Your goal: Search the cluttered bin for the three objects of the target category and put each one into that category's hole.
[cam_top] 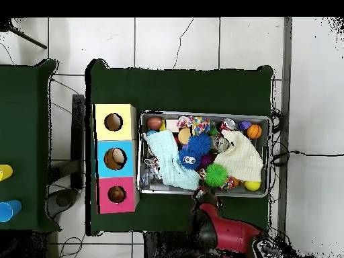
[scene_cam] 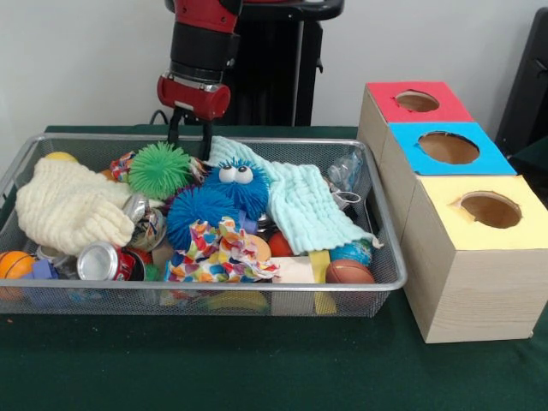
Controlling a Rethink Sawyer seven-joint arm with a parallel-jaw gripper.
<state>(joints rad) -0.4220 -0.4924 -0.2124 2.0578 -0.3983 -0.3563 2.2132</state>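
Observation:
The silver wire-mesh basket is full of clutter. I make out no monkey, tiger or duck; they are hidden under the pile or out of view. The red-surround hole tops the wooden box farthest back in the front view. My gripper hangs at the basket's rim on the robot's side, just behind a green spiky ball. Its two black fingers stand apart and hold nothing.
In the basket are a fuzzy blue ball with googly eyes, a mint cloth, a cream cloth, cans, a yellow ball and a small football. Blue-surround and yellow-surround holes sit beside the red one.

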